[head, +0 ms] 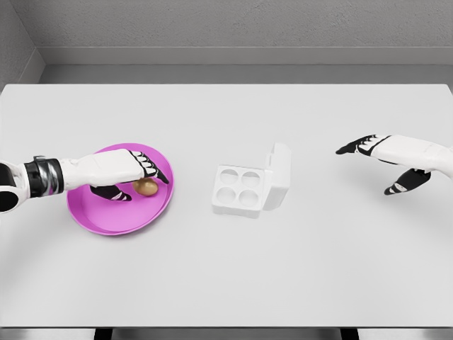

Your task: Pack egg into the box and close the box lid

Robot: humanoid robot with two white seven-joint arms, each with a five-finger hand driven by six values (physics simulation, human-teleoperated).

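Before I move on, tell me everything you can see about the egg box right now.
The egg box is white, looks like foam or moulded plastic, and lies near the middle of the table, right of the pink plate. Its tray has four round cups in a two-by-two grid, all empty. The hinged lid stands open, raised along the tray's right side. Nothing touches it: the egg is on the plate under the left hand, and the right hand hovers well off to the right.

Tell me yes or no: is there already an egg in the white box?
No: all four cups of the open box are empty, and the egg lies on the pink plate under the left robot hand.
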